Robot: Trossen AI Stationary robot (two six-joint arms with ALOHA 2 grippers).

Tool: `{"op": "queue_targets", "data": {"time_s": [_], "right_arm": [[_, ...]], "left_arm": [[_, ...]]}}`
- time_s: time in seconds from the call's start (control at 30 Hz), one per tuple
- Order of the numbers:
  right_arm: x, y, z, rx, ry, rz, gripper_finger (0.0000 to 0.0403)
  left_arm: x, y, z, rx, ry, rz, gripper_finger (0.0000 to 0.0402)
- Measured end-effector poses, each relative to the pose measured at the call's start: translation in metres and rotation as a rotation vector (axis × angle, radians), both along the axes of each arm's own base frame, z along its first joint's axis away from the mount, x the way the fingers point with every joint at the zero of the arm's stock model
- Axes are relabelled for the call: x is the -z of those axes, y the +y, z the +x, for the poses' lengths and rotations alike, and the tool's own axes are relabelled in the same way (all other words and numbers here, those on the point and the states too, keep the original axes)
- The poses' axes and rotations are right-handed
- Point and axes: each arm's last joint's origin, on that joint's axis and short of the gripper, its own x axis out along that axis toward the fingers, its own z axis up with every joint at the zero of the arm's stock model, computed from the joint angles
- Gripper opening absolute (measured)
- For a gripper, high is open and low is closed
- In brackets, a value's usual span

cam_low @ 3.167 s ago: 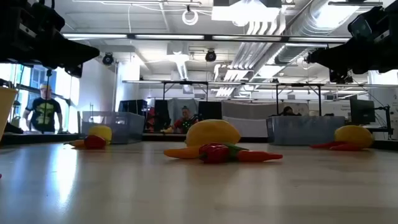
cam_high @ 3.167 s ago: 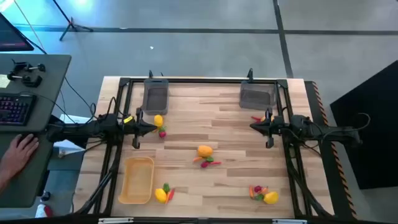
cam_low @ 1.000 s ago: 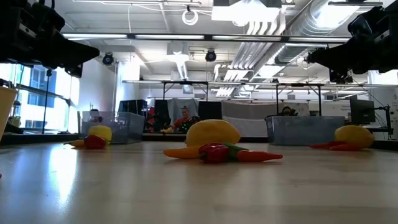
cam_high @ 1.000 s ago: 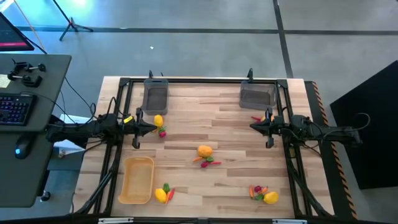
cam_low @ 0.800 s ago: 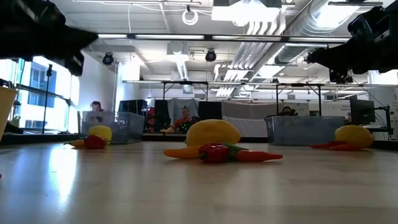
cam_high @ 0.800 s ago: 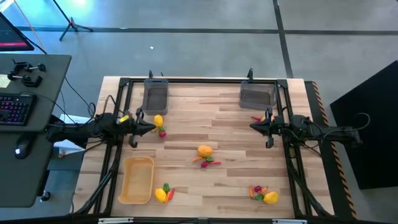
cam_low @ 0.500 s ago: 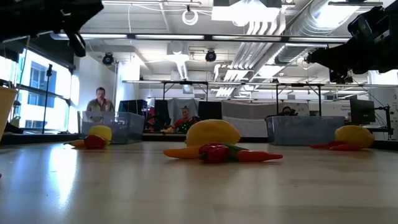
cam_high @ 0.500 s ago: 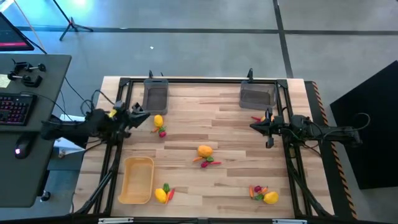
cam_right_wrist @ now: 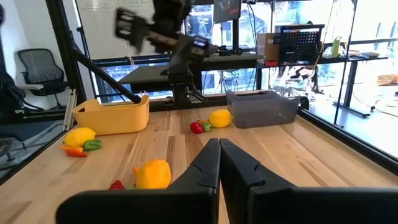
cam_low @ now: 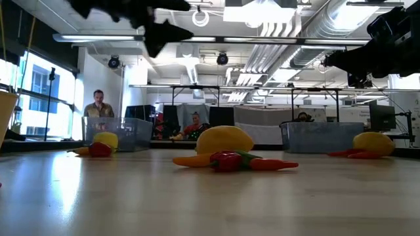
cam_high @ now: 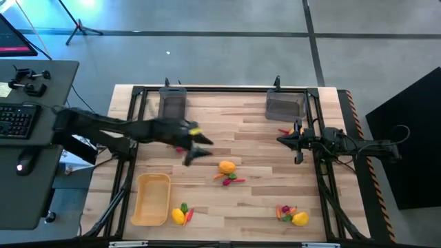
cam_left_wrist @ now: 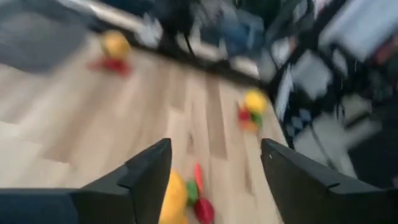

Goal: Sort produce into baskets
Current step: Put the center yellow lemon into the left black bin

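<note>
Produce lies in small heaps on the wooden table. A yellow-orange fruit with red and green pieces (cam_high: pixel 227 171) is at the centre, and other heaps lie near left (cam_high: pixel 180 214) and near right (cam_high: pixel 293 215). Two dark grey baskets (cam_high: pixel 172 107) (cam_high: pixel 284 105) stand at the far edge. A tan one (cam_high: pixel 151 198) stands near left. My left gripper (cam_high: pixel 198 150) hangs open above the table, just left of the centre heap (cam_left_wrist: pixel 180 199), touching nothing. My right gripper (cam_right_wrist: pixel 219 160) is shut and empty at the right side (cam_high: pixel 293 141).
The left arm (cam_high: pixel 117 127) reaches across the far-left heap, of which only a red bit (cam_high: pixel 179 147) shows. A red piece (cam_high: pixel 284 131) lies by the right gripper. A black frame (cam_high: pixel 220 89) rims the table. A person stands in the room behind (cam_low: pixel 98 105).
My left gripper has swung from the table's left edge toward the centre heap, rising as it went. Its fingers have opened wide. No produce has moved.
</note>
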Motion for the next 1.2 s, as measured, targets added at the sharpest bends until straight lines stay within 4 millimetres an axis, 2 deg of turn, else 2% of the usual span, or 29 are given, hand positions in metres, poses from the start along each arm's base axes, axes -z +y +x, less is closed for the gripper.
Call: {"op": "queue_targets", "data": {"time_s": [0.2, 0.43, 0.53, 0.67, 0.83, 1.07, 1.2], "right_arm": [[0.0, 0.0, 0.0, 0.0, 0.0, 0.0, 0.0], [0.0, 0.0, 0.0, 0.0, 0.0, 0.0, 0.0], [0.0, 0.0, 0.0, 0.0, 0.0, 0.0, 0.0], [0.0, 0.0, 0.0, 0.0, 0.0, 0.0, 0.0], [0.0, 0.0, 0.0, 0.0, 0.001, 0.0, 0.0], [0.0, 0.0, 0.0, 0.0, 0.001, 0.0, 0.0], [0.0, 0.0, 0.0, 0.0, 0.001, 0.0, 0.0]], "left_arm": [[0.019, -0.03, 0.055, 0.14, 0.289, 0.176, 0.025], [0.075, -0.049, 0.091, 0.153, 0.427, 0.352, 0.0249], [0.093, -0.05, 0.098, 0.154, 0.476, 0.378, 0.0248], [0.093, -0.049, 0.105, 0.133, 0.473, 0.458, 0.0248], [0.082, -0.046, 0.109, 0.123, 0.433, 0.514, 0.0248], [0.091, -0.039, 0.109, 0.162, 0.468, 0.508, 0.0248], [0.109, -0.034, 0.112, 0.158, 0.527, 0.457, 0.0248]]}}
